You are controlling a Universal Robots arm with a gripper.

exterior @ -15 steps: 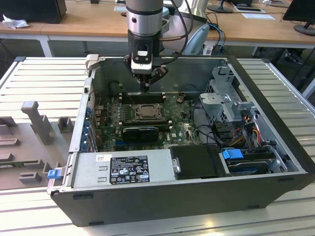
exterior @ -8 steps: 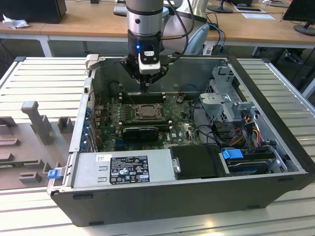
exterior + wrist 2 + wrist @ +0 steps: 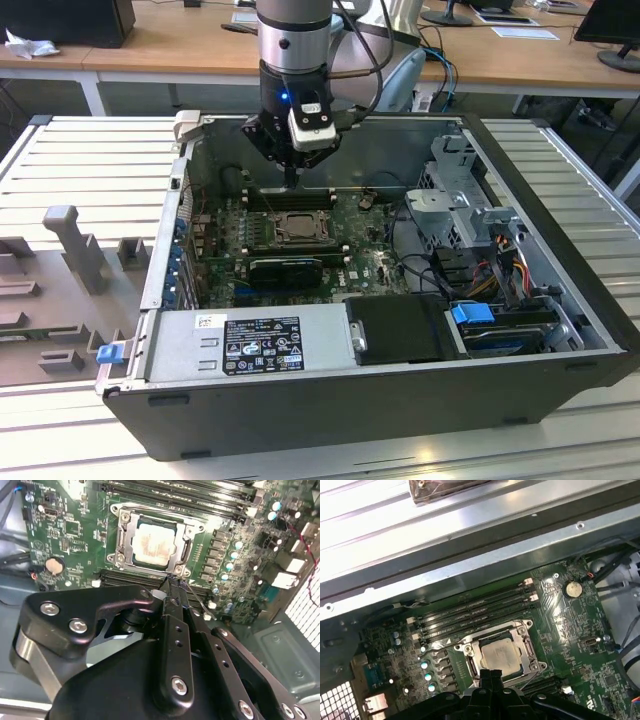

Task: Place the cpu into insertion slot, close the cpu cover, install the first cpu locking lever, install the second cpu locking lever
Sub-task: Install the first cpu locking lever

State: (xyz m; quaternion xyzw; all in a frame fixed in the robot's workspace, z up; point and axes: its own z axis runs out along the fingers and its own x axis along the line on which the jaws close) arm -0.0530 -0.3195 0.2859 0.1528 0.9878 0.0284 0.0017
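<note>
The arm (image 3: 293, 40) runs out of the exterior view at twelve o'clock, its upper links cut off. There the gripper (image 3: 292, 184) hangs at twelve o'clock of the slot (image 3: 300, 228) and covers part of the memory slots (image 3: 262, 197). From this far off, the cpu (image 3: 299, 229) and cover (image 3: 281, 232) are small but can be told apart. In the second wrist view the gripper's body hides only a little of the board's edge.

Cpu (image 3: 150, 542) inside the insertion slot (image 3: 185, 550)

The cpu (image 3: 499, 655) lies framed by the cpu cover (image 3: 527, 649), seemingly closed, the fingers (image 3: 485, 676) together just beside it.
</note>
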